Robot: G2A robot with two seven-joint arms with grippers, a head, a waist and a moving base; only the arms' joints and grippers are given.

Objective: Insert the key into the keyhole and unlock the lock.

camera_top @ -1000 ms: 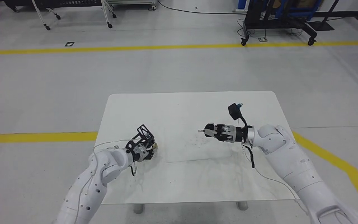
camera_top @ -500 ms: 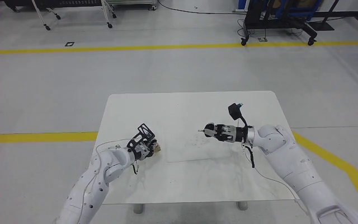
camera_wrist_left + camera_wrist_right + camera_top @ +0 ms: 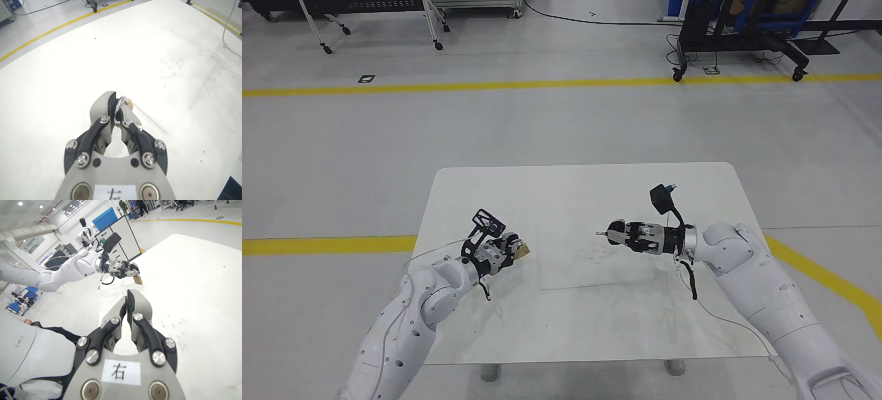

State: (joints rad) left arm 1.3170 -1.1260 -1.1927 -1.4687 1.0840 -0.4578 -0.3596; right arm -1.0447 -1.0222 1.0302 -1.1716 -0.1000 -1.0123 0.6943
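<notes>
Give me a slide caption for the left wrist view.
Left gripper clamps a brass padlock by its shackle over the table.

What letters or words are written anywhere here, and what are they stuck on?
"左": on the white label on the left gripper, partly cut off at the picture's edge.
"右": on the white sticker on the right gripper.
Tiny marking on the left gripper, seen from the right wrist: too small to read.
</notes>
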